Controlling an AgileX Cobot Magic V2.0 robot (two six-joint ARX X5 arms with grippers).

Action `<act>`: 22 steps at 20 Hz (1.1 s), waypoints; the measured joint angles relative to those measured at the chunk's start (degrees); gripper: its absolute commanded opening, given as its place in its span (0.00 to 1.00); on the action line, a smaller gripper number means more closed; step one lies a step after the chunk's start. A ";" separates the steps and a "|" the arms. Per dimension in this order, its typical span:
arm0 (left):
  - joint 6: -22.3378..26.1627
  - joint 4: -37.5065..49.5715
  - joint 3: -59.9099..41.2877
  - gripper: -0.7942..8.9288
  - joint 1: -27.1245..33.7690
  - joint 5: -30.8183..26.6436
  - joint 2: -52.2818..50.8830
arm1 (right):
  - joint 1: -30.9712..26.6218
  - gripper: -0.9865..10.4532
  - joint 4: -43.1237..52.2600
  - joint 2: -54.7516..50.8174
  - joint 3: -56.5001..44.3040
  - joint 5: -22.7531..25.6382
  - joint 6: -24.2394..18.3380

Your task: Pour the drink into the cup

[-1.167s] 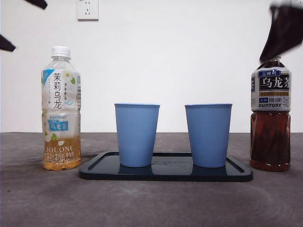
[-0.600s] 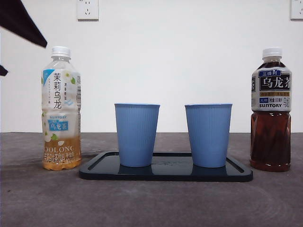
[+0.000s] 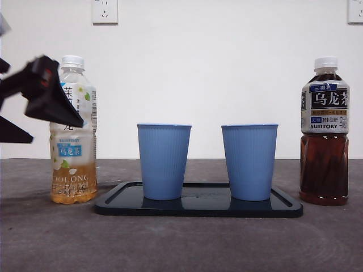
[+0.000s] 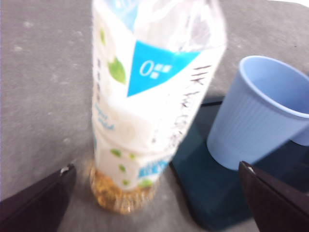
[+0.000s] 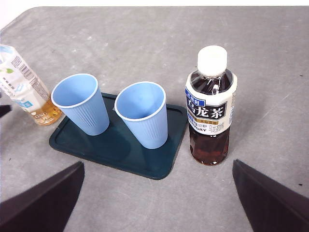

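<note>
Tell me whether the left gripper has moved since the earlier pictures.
Yes. The left gripper has come down from the top corner toward the pale tea bottle, its jaws open on either side.

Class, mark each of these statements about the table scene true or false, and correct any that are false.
1. Both blue cups stand upright on the dark tray. True: the left cup and the right cup both sit on it.
2. The dark tea bottle has its cap off. False: its white cap is on.
3. The left gripper is open, with the pale tea bottle ahead between its jaws. True.
4. The pale tea bottle is full to the neck. False: only a shallow layer of amber tea sits at its bottom.
5. The right gripper is holding the dark tea bottle. False: it hangs open above the table, apart from it.
</note>
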 measured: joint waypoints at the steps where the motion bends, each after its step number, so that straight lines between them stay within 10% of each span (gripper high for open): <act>1: -0.02 2.82 0.00 0.62 0.00 -1.07 2.47 | 0.00 0.51 0.00 0.00 0.00 0.00 -0.04; 12: 2.51 31.21 0.00 0.54 -0.04 -2.69 21.51 | 0.00 0.51 0.00 0.00 0.00 0.17 -1.36; 22: 4.37 35.93 0.24 0.32 -0.04 -2.78 23.82 | 0.00 0.51 -0.02 0.00 0.00 0.17 -1.49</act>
